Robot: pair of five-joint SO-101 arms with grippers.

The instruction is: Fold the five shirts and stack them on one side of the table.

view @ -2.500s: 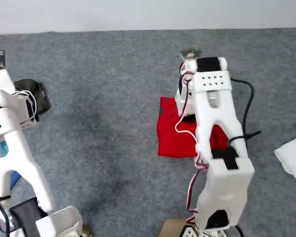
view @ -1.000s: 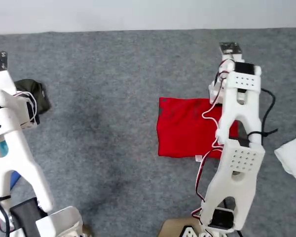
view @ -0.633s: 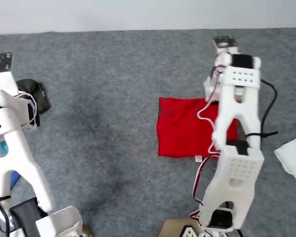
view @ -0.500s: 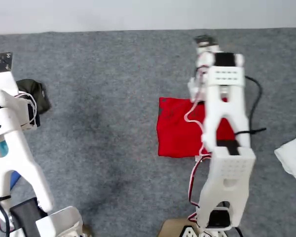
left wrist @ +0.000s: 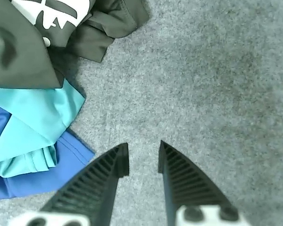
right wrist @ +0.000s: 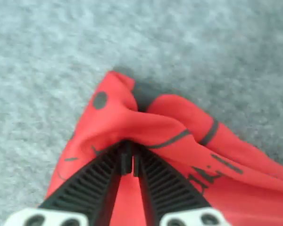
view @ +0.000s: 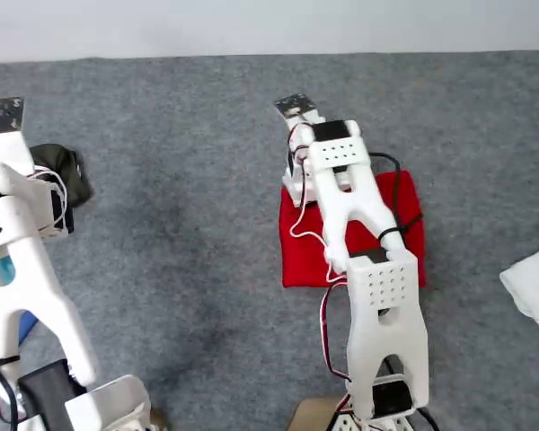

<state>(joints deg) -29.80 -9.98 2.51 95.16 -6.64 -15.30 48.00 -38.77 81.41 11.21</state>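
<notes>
Red shirt (view: pixel 298 251) lies right of the middle of the table (view: pixel 189 135). Our right gripper (right wrist: pixel 132 162) is shut and pressing on its far left corner. Our left gripper (left wrist: pixel 143 160) hangs parted and empty beside the stack (left wrist: pixel 28 132) at the left edge, well apart.
</notes>
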